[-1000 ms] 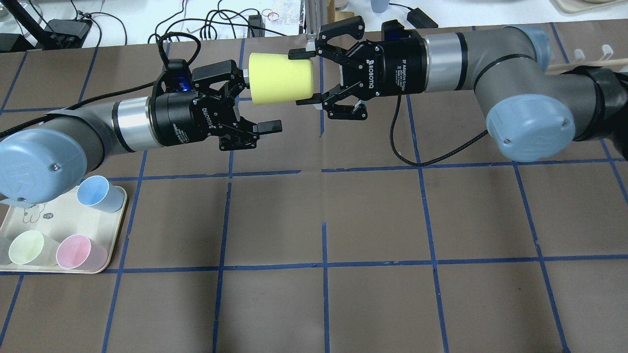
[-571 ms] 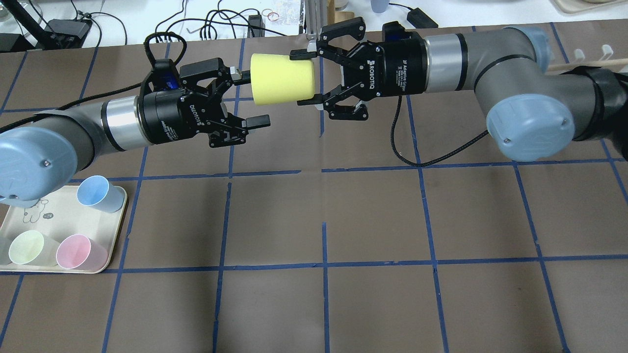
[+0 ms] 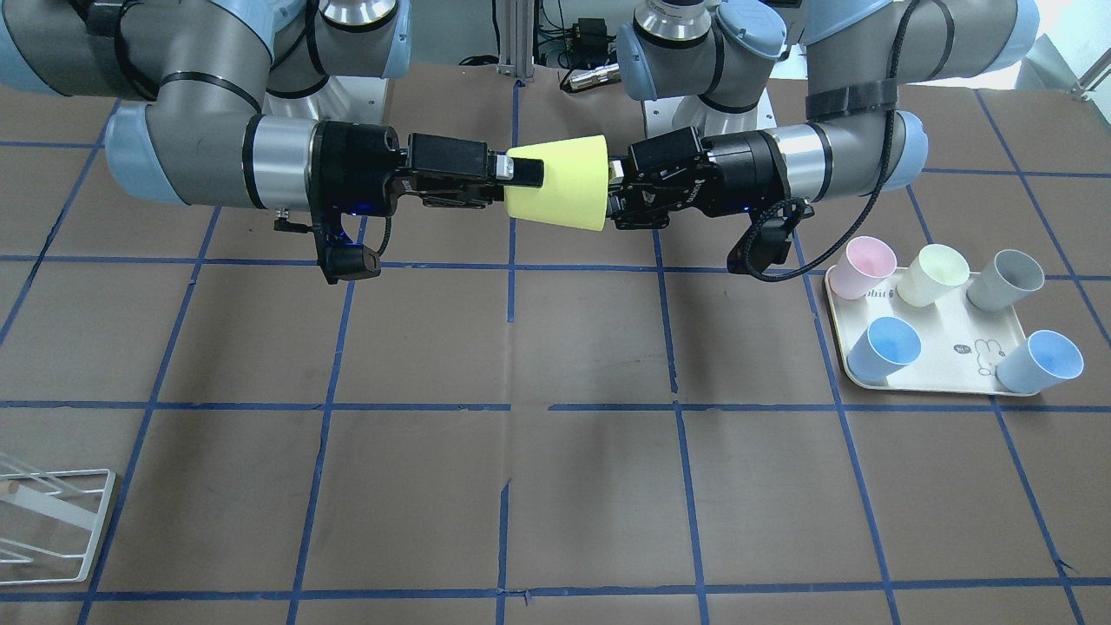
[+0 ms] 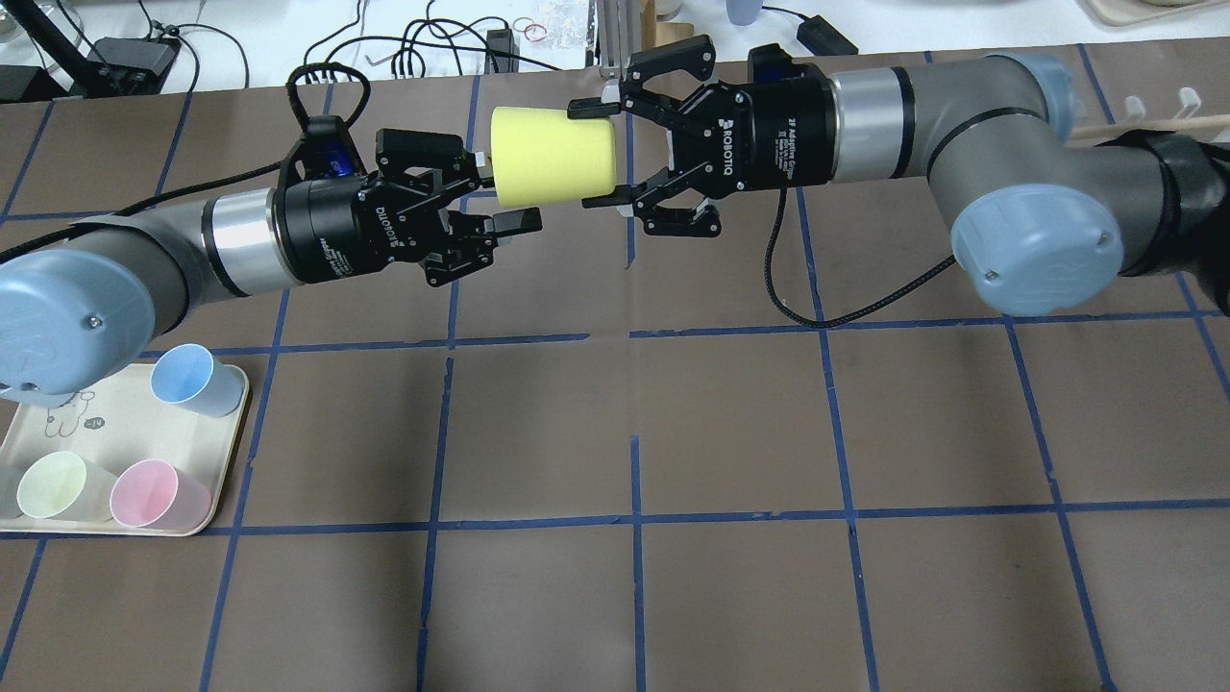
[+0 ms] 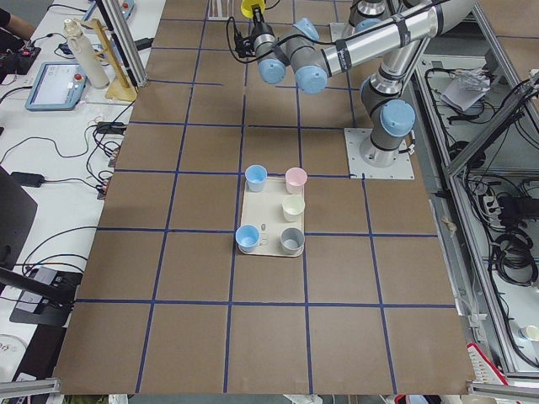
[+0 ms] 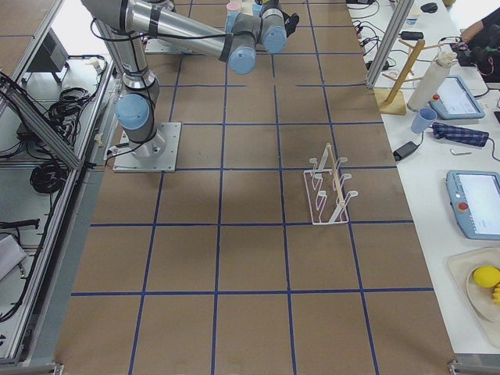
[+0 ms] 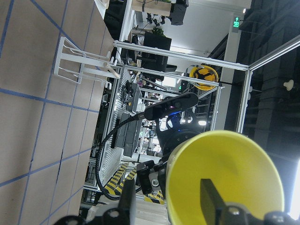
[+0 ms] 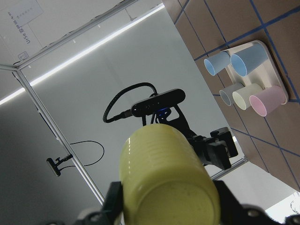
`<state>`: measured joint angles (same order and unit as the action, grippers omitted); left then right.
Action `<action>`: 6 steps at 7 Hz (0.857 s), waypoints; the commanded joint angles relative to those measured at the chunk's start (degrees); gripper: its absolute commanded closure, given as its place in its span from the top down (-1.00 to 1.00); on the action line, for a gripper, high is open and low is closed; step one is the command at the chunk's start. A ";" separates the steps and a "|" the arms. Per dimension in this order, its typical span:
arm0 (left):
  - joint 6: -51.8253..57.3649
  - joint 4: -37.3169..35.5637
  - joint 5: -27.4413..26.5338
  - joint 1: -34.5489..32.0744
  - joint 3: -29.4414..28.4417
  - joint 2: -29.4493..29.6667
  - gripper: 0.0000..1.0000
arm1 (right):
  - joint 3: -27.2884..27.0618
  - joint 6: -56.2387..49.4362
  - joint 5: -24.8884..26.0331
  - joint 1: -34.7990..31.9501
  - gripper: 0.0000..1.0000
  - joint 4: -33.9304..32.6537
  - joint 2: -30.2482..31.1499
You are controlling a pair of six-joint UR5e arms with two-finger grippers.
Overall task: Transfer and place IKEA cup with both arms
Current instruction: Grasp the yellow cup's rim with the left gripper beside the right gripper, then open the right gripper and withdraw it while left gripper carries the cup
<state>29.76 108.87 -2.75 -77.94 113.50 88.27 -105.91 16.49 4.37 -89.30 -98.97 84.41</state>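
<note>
L hand (image 4: 500, 190) moved in, spread astride IKEA cup (image 4: 553, 154) rim; R hand (image 4: 594, 152) pinches base.

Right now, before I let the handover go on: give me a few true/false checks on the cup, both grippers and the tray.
1. The yellow cup is held in the air, lying sideways. True.
2. The right gripper is clamped on the cup's narrow base end. True.
3. The left gripper is shut on the rim. False: its jaws stand apart, one finger inside the mouth and the other outside.
4. The tray holds four cups. False: five, namely a pink cup, a cream cup, a grey cup and two blue cups.
5. The tray lies on the right arm's side. False: it is on the side of the left arm.
</note>
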 commanded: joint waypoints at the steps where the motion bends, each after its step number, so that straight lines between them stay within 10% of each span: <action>1: 0.13 -0.06 -0.07 -0.02 -0.03 -0.64 -1.00 | 0.00 0.12 0.03 0.00 -1.00 0.00 -0.21; 3: 0.04 0.02 -0.15 -0.02 -0.12 -1.17 -1.00 | 0.00 0.29 0.11 0.00 -1.00 0.00 -0.21; 4: 0.04 0.02 -0.15 -0.02 -0.12 -1.35 -1.00 | 0.09 0.38 0.12 0.00 -0.45 -0.09 -0.21; 5: 0.04 0.02 -0.24 -0.10 -0.20 -1.44 -1.00 | 0.17 0.99 0.64 0.26 0.99 -0.09 -0.21; 6: 0.04 -0.06 -0.94 -0.02 -0.20 -1.61 -1.00 | 0.35 2.82 0.21 0.79 1.00 -0.17 -0.21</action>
<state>29.80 108.85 -3.07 -78.00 113.28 86.83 -105.78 17.71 4.79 -89.05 -99.04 84.18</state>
